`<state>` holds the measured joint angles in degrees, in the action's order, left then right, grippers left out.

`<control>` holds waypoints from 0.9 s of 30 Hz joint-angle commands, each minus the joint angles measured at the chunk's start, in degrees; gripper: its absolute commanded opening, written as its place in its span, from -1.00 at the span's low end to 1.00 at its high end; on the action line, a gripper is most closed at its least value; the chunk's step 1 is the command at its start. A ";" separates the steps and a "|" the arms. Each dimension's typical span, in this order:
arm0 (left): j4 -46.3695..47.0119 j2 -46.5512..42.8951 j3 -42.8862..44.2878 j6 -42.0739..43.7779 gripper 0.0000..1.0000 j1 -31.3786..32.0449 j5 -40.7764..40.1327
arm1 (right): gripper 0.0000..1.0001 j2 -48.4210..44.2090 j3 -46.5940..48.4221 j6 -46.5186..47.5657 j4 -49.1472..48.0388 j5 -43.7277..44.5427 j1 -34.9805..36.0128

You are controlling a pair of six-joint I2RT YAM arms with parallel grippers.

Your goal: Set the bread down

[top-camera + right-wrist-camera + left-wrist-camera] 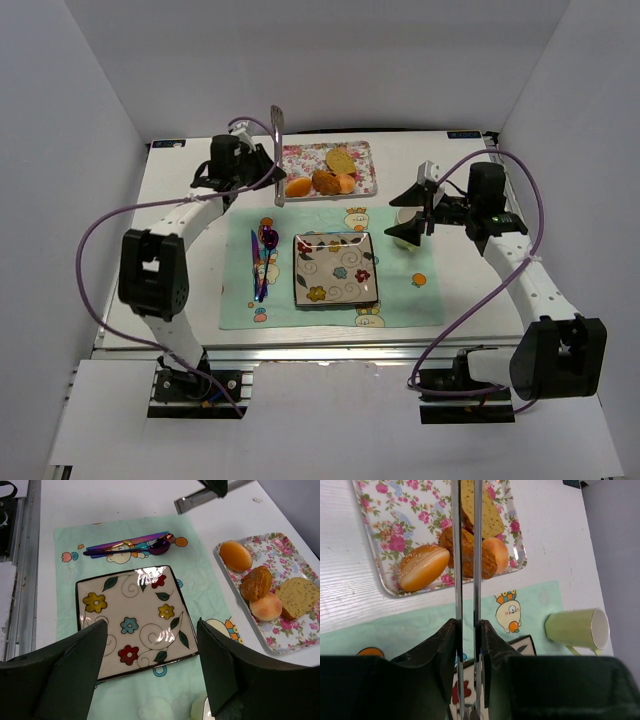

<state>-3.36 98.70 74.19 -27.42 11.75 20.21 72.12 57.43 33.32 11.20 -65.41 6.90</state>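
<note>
As it lies on the tray [300, 160], bread [341, 160] golden, speckled, brown-crusted, left gripper [468, 627] clamping tongs [456, 555], right gripper [151, 625] wide.

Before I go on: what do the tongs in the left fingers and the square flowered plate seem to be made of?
Long thin silver tongs, clamped in the left fingers: likely polished steel; the flat blades show a bright, mirror-like sheen. Square flowered plate: probably glazed ceramic, glossy, with white light glare on its face; hard plastic can't be excluded.
</note>
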 commanded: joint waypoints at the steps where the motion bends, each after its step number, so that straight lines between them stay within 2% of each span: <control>1: 0.28 6.06 5.86 -7.11 -0.33 0.99 -0.78 | 0.53 -1.80 -1.26 -2.38 -4.69 -2.36 -1.09; 5: -3.04 13.00 16.91 -8.61 -0.25 2.14 -0.35 | 0.54 -2.94 -2.93 -3.17 -5.93 -2.53 -1.71; 11: -6.13 21.09 25.55 -10.46 -0.20 3.98 1.85 | 0.54 -3.56 -4.60 -4.84 -7.94 -2.71 -2.76; 21: -9.91 23.03 27.23 -9.32 -0.20 5.21 0.45 | 0.55 -3.74 -5.66 -6.34 -9.79 -3.32 -3.47; 26: -14.65 24.08 29.51 -6.17 -0.20 5.56 -1.31 | 0.55 -3.83 -5.93 -6.86 -10.15 -3.67 -3.64; 27: -16.58 24.26 30.47 -5.37 -0.20 5.65 -1.75 | 0.60 -3.83 -6.01 -6.87 -10.32 -3.76 -3.64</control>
<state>-15.94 123.24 101.06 -35.68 17.02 19.92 69.69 51.62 27.27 3.40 -67.46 3.68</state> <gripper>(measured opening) 0.405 0.793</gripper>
